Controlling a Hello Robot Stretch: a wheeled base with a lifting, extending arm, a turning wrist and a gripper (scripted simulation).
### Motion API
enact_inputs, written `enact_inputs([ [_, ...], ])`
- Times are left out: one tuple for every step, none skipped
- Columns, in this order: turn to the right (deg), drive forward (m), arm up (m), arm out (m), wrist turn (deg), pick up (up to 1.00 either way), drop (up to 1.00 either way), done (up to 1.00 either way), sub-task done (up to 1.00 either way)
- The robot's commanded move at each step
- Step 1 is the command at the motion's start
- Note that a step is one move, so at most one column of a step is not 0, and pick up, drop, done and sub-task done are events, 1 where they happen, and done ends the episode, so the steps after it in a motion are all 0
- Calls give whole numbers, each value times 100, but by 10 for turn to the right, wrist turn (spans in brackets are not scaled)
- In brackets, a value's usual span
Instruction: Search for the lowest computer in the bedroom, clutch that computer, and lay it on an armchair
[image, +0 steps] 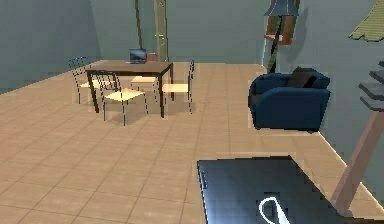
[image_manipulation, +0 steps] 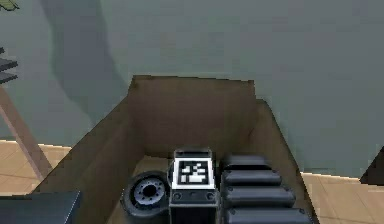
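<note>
step: search | laptop (image: 138, 56) on table's (image: 115, 67) far edge, maybe your target | armchair (image: 290, 100) forward view's right | gripper (image_manipulation: 148, 196) by box (image_manipulation: 200, 110), can't tell fingers' state or load | you'd better scan for lower computers before driving in

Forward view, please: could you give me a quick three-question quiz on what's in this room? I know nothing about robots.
1. True or false: the laptop lies on the armchair.
2. What colour is the armchair? A red, B blue, C green.
3. What stands around the table?
Key: 1 false, it is on the table; 2 B; 3 chairs.
</note>
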Motion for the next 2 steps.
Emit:
enact_inputs([
  [0,0,0,34,0,0,0,0,0],
  [0,0,0,0,450,0,0,0,0],
])
